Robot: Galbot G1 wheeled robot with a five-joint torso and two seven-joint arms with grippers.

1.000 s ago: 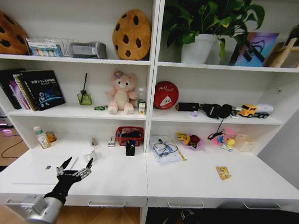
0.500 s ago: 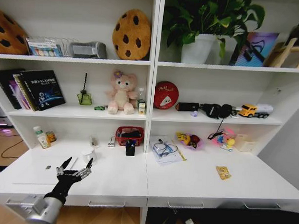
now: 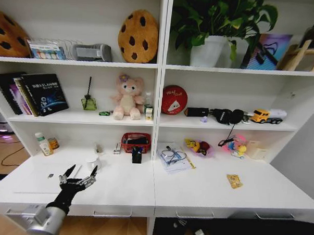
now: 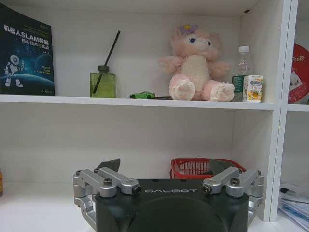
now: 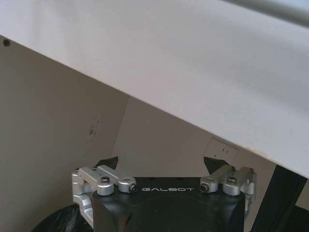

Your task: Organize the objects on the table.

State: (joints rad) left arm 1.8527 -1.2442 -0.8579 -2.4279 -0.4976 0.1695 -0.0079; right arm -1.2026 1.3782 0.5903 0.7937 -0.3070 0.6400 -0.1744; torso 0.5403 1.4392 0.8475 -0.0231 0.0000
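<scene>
Left gripper over the bench, jaws wide open and empty.
White cup stands just beyond it; red basket farther; right gripper under the bench, jaws open.

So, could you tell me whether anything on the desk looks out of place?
Mildly: a flat yellowish piece lies askew, alone on the right half of the desk. Nothing looks spilled or damaged. The open left gripper hovers near the white cup.
</scene>
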